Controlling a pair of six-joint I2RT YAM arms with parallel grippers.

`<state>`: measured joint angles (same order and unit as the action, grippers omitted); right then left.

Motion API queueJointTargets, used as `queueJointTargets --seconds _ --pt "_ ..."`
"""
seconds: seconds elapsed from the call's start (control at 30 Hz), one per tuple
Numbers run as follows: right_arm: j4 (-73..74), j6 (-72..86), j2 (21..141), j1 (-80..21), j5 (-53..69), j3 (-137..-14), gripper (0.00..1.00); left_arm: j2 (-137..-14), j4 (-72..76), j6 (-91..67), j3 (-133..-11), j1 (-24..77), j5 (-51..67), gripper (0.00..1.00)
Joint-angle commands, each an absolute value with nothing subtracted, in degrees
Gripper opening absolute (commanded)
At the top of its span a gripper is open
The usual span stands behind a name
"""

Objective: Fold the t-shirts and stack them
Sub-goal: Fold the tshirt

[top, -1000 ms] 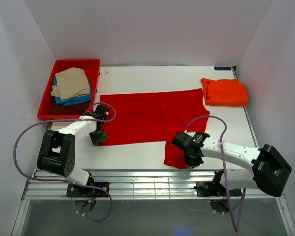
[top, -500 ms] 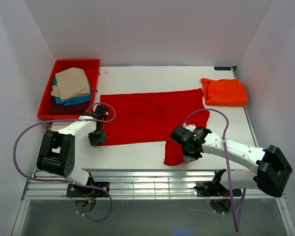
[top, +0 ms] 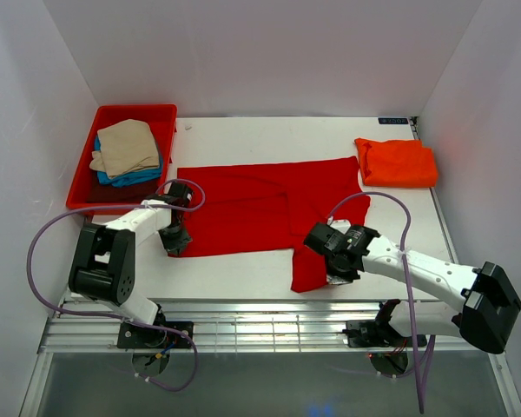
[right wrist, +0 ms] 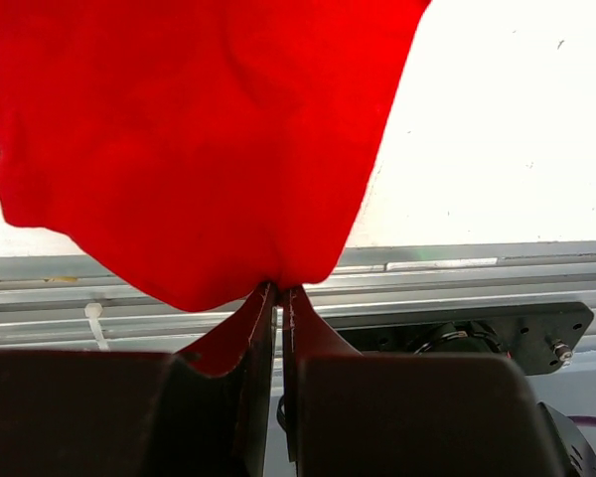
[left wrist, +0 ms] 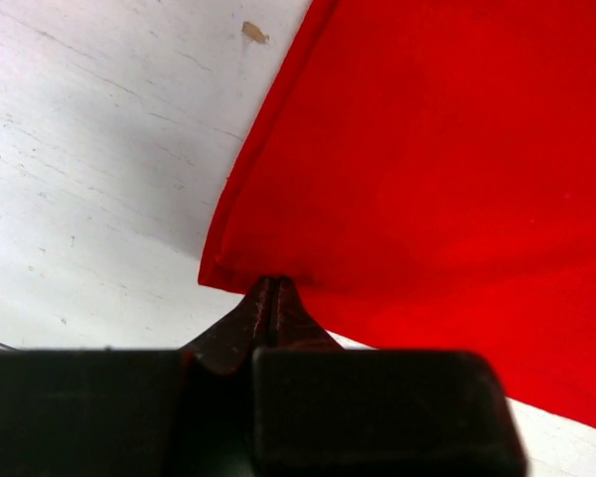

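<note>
Two pinches on one shirt at the moment. The table carries everything, and the biggest thing on it is the red shirt, spread mostly flat and running from one set of fingers across to the other, so it lies between them.

The tray sits beyond the left fingers, well apart from the right ones, with a beige shirt piled on a blue shirt inside, so I'd guess that's the waiting pile. The orange shirt is already folded, far beyond the right fingers in the back corner, which looks like the start of the stack.

The left fingers are pressed together on the near left corner of the red one, low against the table. I'd say that corner is being pinned so the cloth stays taut. The right fingers are clamped on the tip of the flap hanging toward the near edge. From the wrist view the cloth bunches right at the tips with the table's rail showing underneath, so that end looks lifted. My read is they're gripping two near corners so the near edge can be carried over in one fold, which isn't done yet.
</note>
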<state>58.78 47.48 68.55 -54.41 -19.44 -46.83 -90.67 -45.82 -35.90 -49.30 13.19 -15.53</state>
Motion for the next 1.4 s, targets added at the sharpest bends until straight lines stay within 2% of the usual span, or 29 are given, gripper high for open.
queueJointTargets --seconds 0.0,0.1,0.3,0.6,1.17,1.27,1.37 --pt "60.8 49.1 67.6 -54.5 -21.7 -48.8 0.08 -96.7 -39.3 -36.7 -44.6 12.1 -15.5 0.06" --pt "60.8 48.8 68.4 -54.5 -22.3 -49.5 0.08 -96.6 -39.3 -36.7 -44.5 12.1 -15.5 0.0" --pt "61.3 47.1 70.7 -54.3 -24.4 -54.9 0.08 -93.3 -39.7 -35.7 -45.3 12.0 -14.6 0.0" --pt "59.4 40.1 79.0 -51.3 -28.6 -64.6 0.08 -89.5 -45.4 -35.2 -57.3 12.1 -13.1 0.0" --pt "46.5 20.6 87.9 -32.4 -29.8 -74.2 0.08 -101.2 -47.5 -28.7 -71.7 10.0 -7.3 0.0" --pt "45.0 17.4 91.7 -30.9 -29.2 -77.0 0.08 -100.7 -48.2 -28.5 -70.9 10.0 -5.5 0.0" --pt "44.8 15.5 95.2 -30.4 -28.9 -80.9 0.08 -98.4 -49.7 -28.6 -68.9 9.9 -9.8 0.02"
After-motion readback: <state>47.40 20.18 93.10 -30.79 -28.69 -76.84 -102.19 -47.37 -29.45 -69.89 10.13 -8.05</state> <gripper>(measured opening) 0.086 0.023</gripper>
